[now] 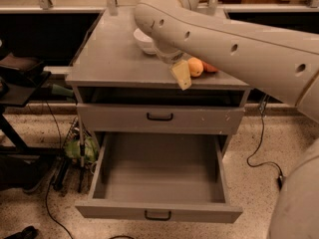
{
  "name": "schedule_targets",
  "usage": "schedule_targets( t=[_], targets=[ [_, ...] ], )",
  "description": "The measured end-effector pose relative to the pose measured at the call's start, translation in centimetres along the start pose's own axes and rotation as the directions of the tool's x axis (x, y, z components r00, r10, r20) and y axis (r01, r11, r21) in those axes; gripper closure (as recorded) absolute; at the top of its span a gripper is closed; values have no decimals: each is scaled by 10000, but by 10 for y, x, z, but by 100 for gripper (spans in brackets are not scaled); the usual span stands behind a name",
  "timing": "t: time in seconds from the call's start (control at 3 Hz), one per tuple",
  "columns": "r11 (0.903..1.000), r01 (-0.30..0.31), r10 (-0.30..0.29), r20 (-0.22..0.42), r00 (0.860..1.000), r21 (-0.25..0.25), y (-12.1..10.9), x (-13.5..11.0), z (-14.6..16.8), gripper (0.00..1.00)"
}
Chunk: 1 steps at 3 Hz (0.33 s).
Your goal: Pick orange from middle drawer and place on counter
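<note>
One orange (195,66) sits on the bench (114,59) beside the end effector (180,74), grip state we cannot tell; middle drawer (159,210) empty; we judge only withdrawal remains

One gripper (182,76) over the counter (112,59), two fruits (195,66), one bowl (143,43), two drawers (159,215).
</note>
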<state>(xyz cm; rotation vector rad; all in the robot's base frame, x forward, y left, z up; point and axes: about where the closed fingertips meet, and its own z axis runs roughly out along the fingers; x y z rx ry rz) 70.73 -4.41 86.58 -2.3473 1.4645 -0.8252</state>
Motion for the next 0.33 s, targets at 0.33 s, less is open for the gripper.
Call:
schedule_targets(
  t=[0.33],
  targets=[
    [10000, 0, 0, 0, 10000, 0, 0, 0, 0, 0]
  ],
)
